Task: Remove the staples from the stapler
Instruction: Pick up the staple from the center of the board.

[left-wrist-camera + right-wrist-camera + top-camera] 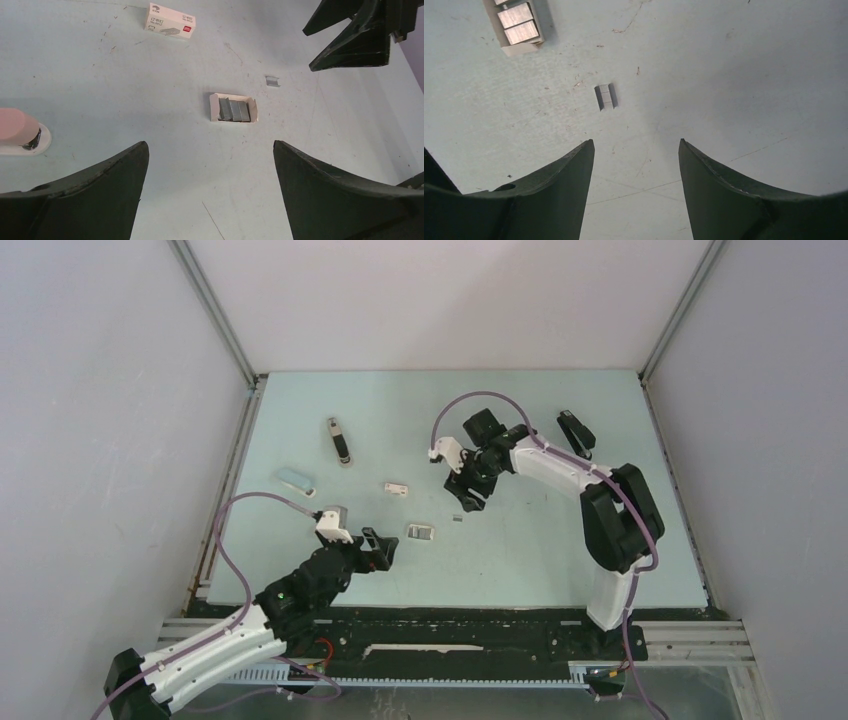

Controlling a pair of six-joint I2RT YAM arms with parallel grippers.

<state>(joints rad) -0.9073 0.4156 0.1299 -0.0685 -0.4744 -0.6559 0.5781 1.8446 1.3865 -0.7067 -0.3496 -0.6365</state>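
Fingers (549,195) of the right gripper (635,147) were spread wide with nothing between them, poised above a loose strip of staples (606,96) that lay flat on the pale blue table (749,75), just beside the open white tray (214,107) and not touching it. Fingers (100,190) of the left gripper (210,145) were likewise parted and empty, on the near side of the tray and pointed toward it. Inside the tray sat grey staple blocks (234,110), side by side. Beyond the tray and a little to its left lay a small white box (170,22), closed, with a red patch at one end and dark print on its face; the lettering was too small to read. The stapler (340,441), slim with a silver-grey top, lay well apart from the tray, farther back and to its left, untouched by either arm. A pink-and-white stapler (20,134) rested left of the tray, nearer than the slim one. A black stapler (575,432) lay well to the tray's right, toward the back of the table. No brand could be made out on any stapler.
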